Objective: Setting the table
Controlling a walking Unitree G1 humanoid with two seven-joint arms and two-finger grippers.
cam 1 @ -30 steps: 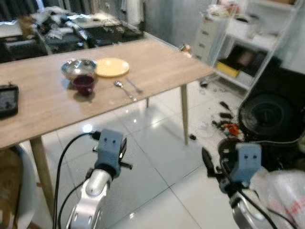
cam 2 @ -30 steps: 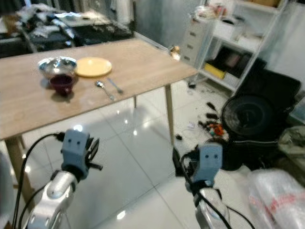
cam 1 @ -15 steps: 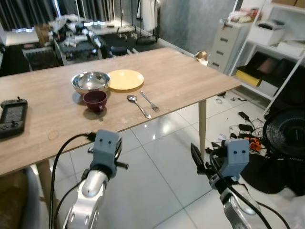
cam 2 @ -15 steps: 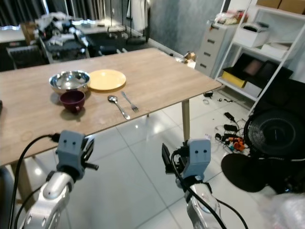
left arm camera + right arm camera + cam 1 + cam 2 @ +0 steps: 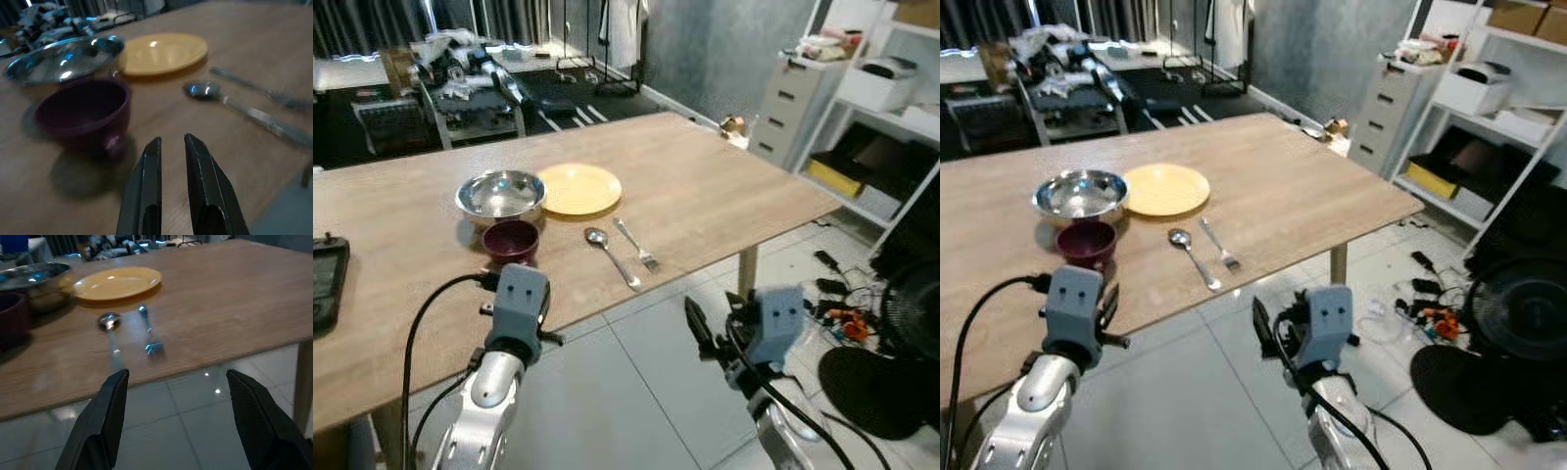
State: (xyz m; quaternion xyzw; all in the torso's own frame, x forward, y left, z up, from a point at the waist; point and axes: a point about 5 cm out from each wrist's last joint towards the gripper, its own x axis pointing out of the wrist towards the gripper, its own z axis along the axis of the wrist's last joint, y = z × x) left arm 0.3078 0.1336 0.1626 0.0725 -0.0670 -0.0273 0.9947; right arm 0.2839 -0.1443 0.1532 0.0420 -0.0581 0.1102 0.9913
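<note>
The left gripper [image 5: 172, 147] hangs over the near edge of the counter [image 5: 724, 186] with its jaws almost together, just short of the dark red cup [image 5: 511, 240]; the right gripper [image 5: 178, 382] hangs off that edge over the tiled floor [image 5: 636, 411], jaws wide apart, facing the fork [image 5: 636, 245]. Beyond the cup sits the steel bowl [image 5: 499, 195], touching or nearly touching it, with the yellow plate [image 5: 578, 188] just beside the bowl. The spoon [image 5: 611, 257] and fork lie side by side between cup and right gripper, and a black handset [image 5: 325, 284] lies well apart from the cup.
</note>
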